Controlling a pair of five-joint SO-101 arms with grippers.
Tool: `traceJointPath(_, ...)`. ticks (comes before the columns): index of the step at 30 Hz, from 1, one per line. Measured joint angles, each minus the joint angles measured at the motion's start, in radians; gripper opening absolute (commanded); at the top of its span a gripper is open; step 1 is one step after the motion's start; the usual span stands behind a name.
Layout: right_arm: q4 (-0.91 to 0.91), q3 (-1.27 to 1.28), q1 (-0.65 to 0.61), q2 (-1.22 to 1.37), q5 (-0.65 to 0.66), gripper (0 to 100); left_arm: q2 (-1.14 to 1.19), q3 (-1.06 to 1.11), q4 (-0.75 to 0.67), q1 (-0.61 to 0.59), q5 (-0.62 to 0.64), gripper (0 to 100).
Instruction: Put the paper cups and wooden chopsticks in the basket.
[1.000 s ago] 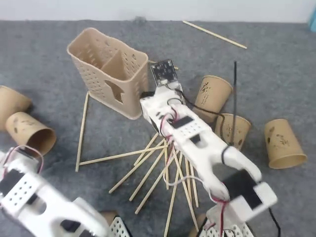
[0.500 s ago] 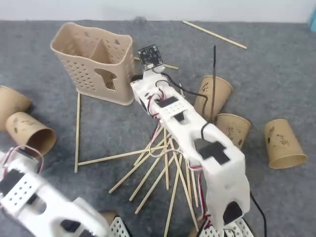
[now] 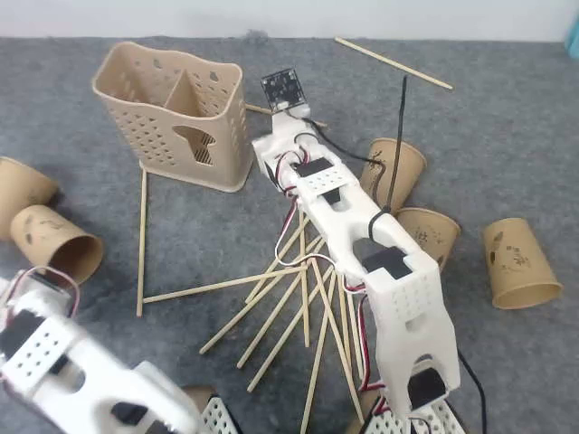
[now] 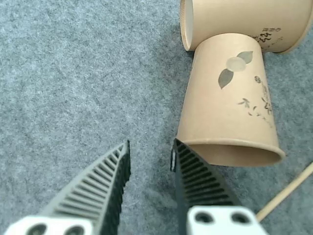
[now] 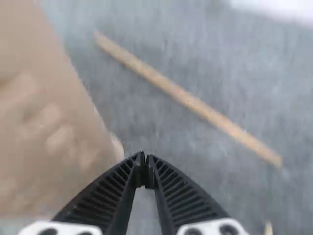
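Note:
The tan perforated basket [image 3: 172, 117] stands upright at the back left. My right gripper [image 5: 145, 156] is shut with nothing seen between its fingers, just beside the basket's wall [image 5: 44, 122]; a single chopstick [image 5: 190, 103] lies on the carpet beyond it. The right arm [image 3: 362, 244] stretches over a fan of wooden chopsticks [image 3: 298, 303]. My left gripper [image 4: 150, 143] is open, low over the carpet, right beside the rim of a paper cup [image 4: 230, 103] lying on its side, with a second cup [image 4: 244, 19] behind it. Those two cups [image 3: 56, 240] [image 3: 20, 185] lie at the left edge.
Three more paper cups [image 3: 391, 167] [image 3: 427, 237] [image 3: 517, 262] lie right of the right arm. One chopstick [image 3: 392, 62] rests at the far edge, another [image 3: 142, 240] in front of the basket. A black cable [image 3: 395, 145] rises from the arm. Grey carpet [image 3: 208, 235] covers the table.
The basket shifted left and now stands straighter. The right arm stretched out farther along the basket's right side. The left arm has not moved.

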Motion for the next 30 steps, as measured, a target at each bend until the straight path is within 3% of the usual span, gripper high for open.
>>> traceJointPath(5,0.183,-0.002,0.0,-0.161,-0.069,0.8,0.0,0.0,0.0,0.0,0.0,13)
traceJointPath(11,0.054,-0.002,-0.002,-0.181,-0.087,0.8,0.0,0.0,0.0,0.0,0.0,13)
traceJointPath(16,-0.015,-0.002,0.0,-0.181,0.069,0.8,0.0,0.0,0.0,0.0,0.0,13)
traceJointPath(19,-0.017,-0.002,-0.002,-0.181,0.074,0.8,0.0,0.0,0.0,0.0,0.002,13)
traceJointPath(30,0.181,0.08,0.005,-0.321,-0.126,0.8,0.0,-0.16,-0.178,-0.311,0.005,13)
